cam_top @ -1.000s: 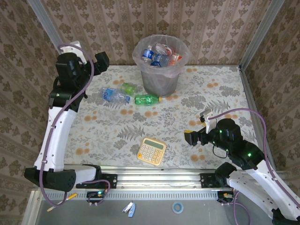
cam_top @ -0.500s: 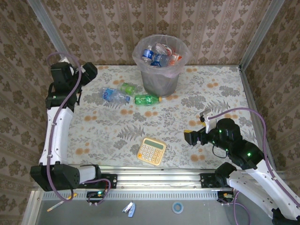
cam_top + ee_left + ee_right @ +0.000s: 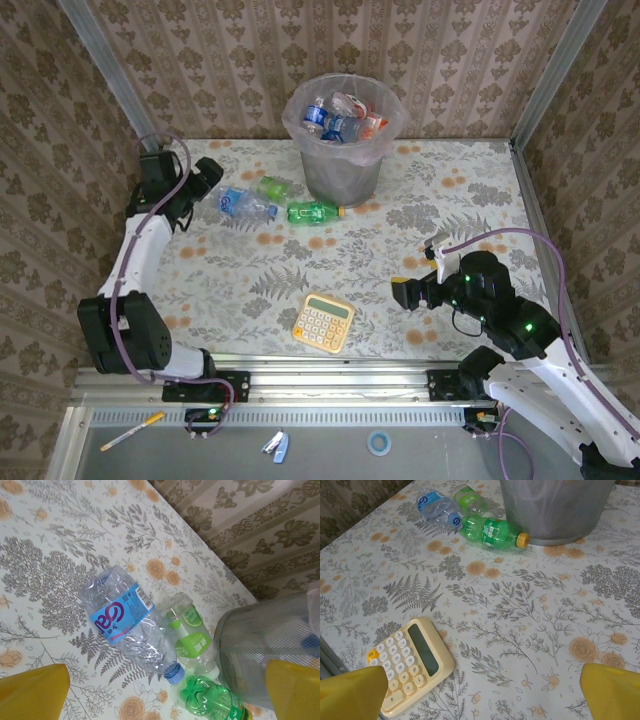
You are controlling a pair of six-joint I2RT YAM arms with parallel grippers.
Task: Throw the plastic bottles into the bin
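- Grey mesh bin [image 3: 343,150] at the far middle of the table [image 3: 470,200], close under the back wall [image 3: 450,50], with several bottles [image 3: 340,112] heaped inside its pinkish liner.
- Three more lying flat on the table just left of the bin: blue-label bottle [image 3: 243,204], green-label bottle [image 3: 273,187] behind it, and green bottle [image 3: 315,212] with its orange cap pointing at the bin's foot.
- From the left wrist, blue-label and green-label bottles side by side, apparently touching. Green bottle cut off by the lower edge there, so contact with the bin impossible to judge.
- Left gripper [image 3: 205,180] well above the table beside the left wall [image 3: 60,150], just left of the blue-label bottle, jaws spread wide. Yellow fingers [image 3: 32,692] cropped at the lower corners of its own view.
- Right gripper [image 3: 410,293] at the near right, well apart from every bottle, jaws likewise wide apart. Fingers [image 3: 350,695] also cropped at the corners.
- Calculator [image 3: 323,322] near the front edge, between the two arms and left of the right gripper.
- Open tabletop across the middle and the whole right half. Tight room on the left, between wall and bottles.
- Bin cropped by the frame edge in both wrist views. Labels on the bottles inside too small to read from above.
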